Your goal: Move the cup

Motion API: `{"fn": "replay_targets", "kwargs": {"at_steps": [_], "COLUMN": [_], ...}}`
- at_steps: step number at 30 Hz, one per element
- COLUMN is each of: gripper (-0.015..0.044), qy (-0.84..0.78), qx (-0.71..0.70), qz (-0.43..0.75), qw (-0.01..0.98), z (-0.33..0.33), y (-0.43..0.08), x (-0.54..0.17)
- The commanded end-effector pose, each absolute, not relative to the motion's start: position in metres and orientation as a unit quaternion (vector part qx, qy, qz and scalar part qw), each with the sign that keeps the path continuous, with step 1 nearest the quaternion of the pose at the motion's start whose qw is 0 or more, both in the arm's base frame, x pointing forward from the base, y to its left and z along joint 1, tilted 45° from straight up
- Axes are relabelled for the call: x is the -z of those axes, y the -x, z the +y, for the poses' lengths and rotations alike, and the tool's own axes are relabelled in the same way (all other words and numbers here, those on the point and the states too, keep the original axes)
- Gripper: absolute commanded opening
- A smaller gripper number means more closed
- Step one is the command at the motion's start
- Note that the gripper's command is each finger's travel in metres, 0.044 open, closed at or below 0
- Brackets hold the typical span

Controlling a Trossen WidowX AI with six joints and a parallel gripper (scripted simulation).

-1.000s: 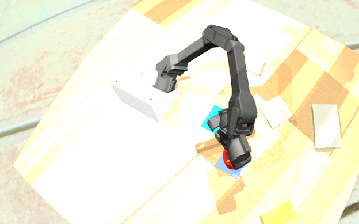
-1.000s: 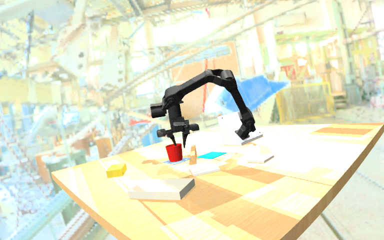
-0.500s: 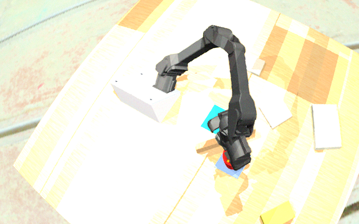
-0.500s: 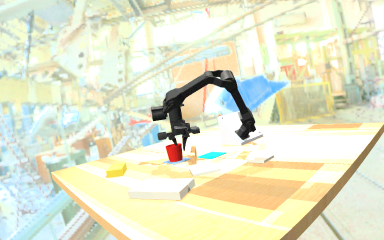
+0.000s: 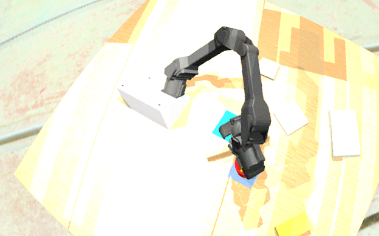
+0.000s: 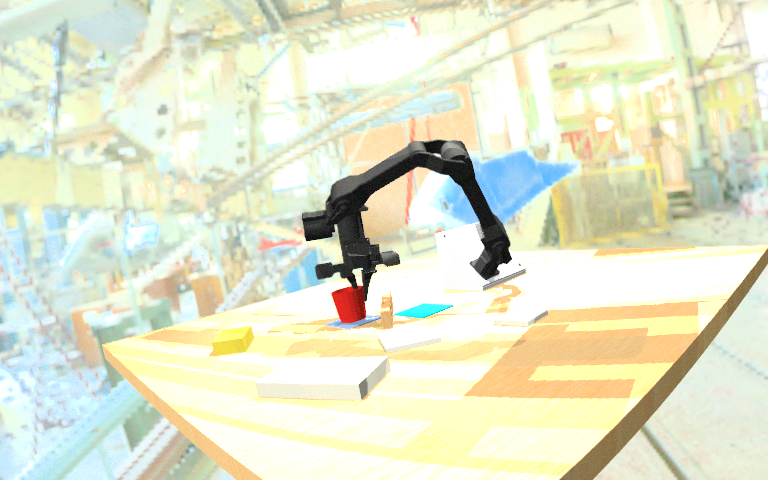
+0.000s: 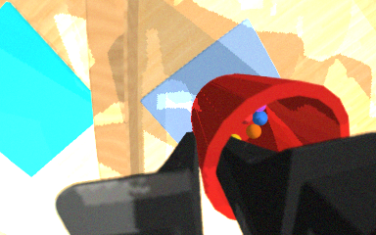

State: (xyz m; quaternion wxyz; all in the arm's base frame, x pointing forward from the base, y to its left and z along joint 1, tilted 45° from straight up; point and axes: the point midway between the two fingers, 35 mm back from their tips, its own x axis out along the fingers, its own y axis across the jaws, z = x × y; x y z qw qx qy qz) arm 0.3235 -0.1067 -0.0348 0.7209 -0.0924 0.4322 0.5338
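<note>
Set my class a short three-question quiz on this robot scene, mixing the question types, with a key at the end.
1. True or false: the red cup stands on the cyan pad.
2. Multiple choice: what does the hand grip?
A) the yellow block
B) the red cup's wall
C) a marble
3. Fill in: between the blue pad and the cyan pad stands a ____ barrier.

Key: 1 false; 2 B; 3 wooden
</note>
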Motion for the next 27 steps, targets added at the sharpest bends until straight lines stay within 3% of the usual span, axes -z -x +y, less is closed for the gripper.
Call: {"fn": "replay_targets", "kwargs": {"at_steps": [1, 27], "gripper": [0.0000, 0.0000], "qy": [0.096, 0.093], "qx": [-0.533, -0.532], "qz": [0.432, 0.433], "qw": [0.721, 0.721], "z": [-0.115, -0.150], "y": [-0.325, -0.316], "x": [0.028, -0.009]}}
